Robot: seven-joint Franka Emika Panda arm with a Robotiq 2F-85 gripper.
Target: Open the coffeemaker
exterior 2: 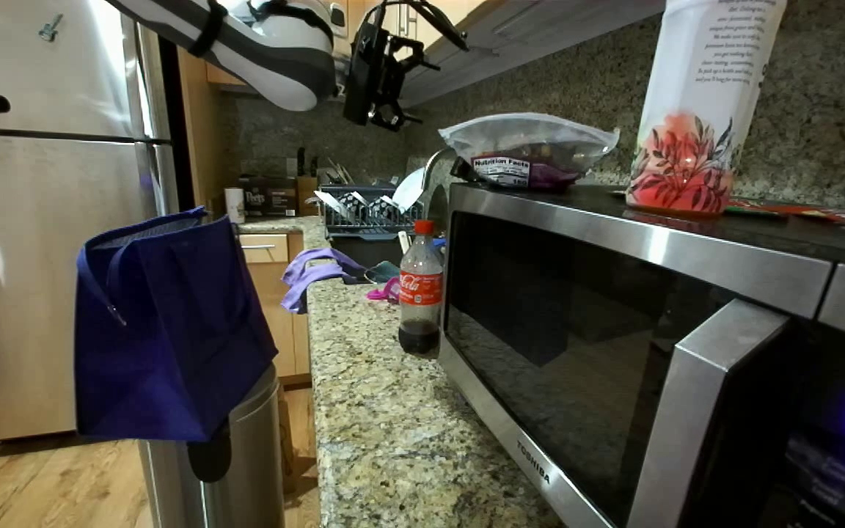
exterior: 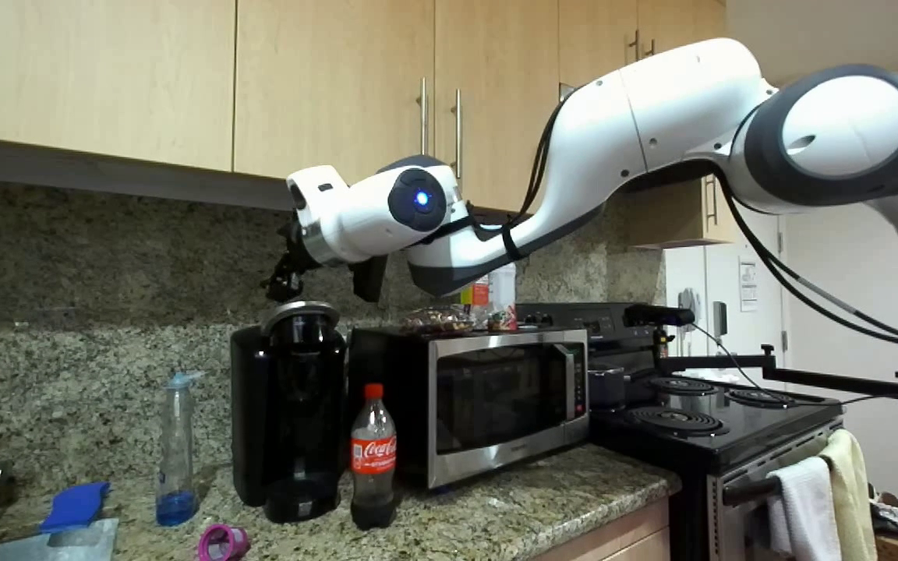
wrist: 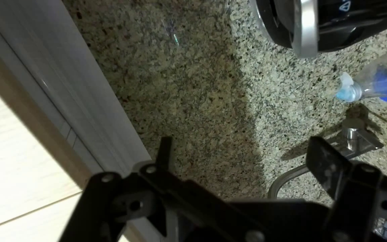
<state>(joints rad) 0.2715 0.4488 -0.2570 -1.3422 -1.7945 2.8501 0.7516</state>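
The coffeemaker (exterior: 301, 421) is a tall black machine standing upright on the counter, left of the microwave in an exterior view. A silver band (exterior: 301, 312) arches over its rounded top, which looks closed. In the wrist view the coffeemaker (wrist: 348, 23) shows only in part at the upper right, with its silver band (wrist: 307, 30). My gripper (exterior: 281, 287) is just above the machine's top, apart from it. In an exterior view the gripper (exterior 2: 426, 94) has its fingers spread, and the coffeemaker is hidden. In the wrist view the gripper (wrist: 240, 143) is open with nothing between its fingers.
A cola bottle (exterior: 373, 460) stands at the machine's front right, beside the microwave (exterior: 507, 405). A clear spray bottle (exterior: 176, 460) and a pink cup (exterior: 223, 541) are to the left. Upper cabinets (exterior: 332, 86) hang close above the arm. A faucet (wrist: 287, 176) shows in the wrist view.
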